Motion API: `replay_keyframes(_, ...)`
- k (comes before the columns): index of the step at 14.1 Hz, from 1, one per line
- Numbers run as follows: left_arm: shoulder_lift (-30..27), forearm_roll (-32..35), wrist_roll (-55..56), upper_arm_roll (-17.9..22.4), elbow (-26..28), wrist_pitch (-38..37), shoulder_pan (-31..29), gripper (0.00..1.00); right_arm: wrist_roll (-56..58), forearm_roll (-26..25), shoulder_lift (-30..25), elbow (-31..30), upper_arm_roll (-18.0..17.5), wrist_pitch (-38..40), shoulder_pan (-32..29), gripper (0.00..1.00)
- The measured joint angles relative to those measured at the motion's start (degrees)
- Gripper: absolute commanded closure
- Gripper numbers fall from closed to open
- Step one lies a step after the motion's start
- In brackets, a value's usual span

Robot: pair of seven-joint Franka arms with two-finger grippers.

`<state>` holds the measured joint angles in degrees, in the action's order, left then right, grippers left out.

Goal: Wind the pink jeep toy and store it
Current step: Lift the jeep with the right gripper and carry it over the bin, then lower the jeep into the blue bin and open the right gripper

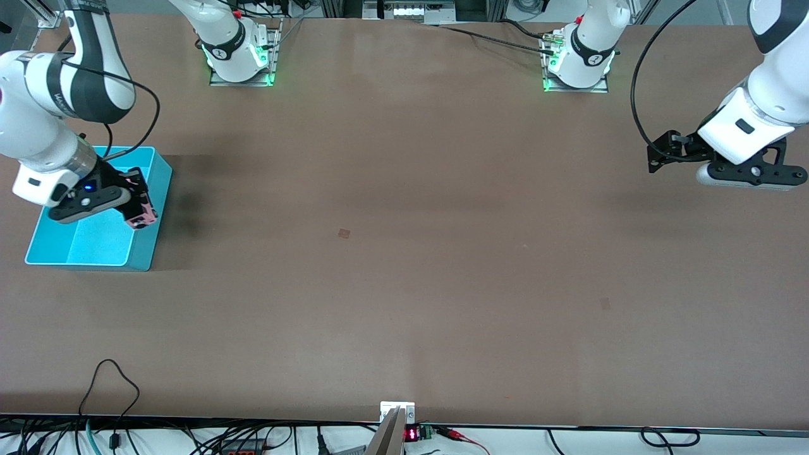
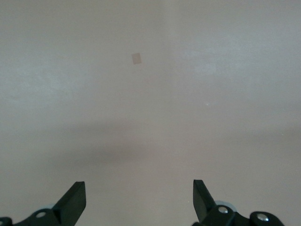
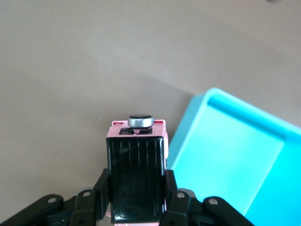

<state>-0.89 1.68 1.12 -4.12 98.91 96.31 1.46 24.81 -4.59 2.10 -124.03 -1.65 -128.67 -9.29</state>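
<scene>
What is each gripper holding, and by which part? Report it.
Right gripper clamps the small pink jeep toy with black roof by its sides, over the turquoise plastic bin's rim. Left gripper holds nothing.

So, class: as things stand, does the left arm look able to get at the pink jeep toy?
Probably not. The pink jeep toy is shut in the right gripper over the turquoise bin at the right arm's end of the table. The left gripper waits open over the left arm's end.
</scene>
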Motion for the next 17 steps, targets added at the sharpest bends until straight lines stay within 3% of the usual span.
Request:
replay_keyframes(5,-0.02,0.00,1.97,-0.97,-0.28,0.00,0.10,0.00,-5.11,-0.09,0.38,-2.13,5.83,-0.85,-1.38,1.00)
replay_keyframes(10,-0.02,0.00,2.21,-1.00,-0.32,-0.01,0.09,0.00,-4.89,-0.10,3.36,-5.57,11.74,-8.66,-1.91,1.00)
replay_keyframes(17,-0.02,0.00,2.32,-0.84,-0.33,-0.01,-0.22,0.00,-3.40,-0.09,9.96,-8.54,12.74,-17.79,-5.01,1.00)
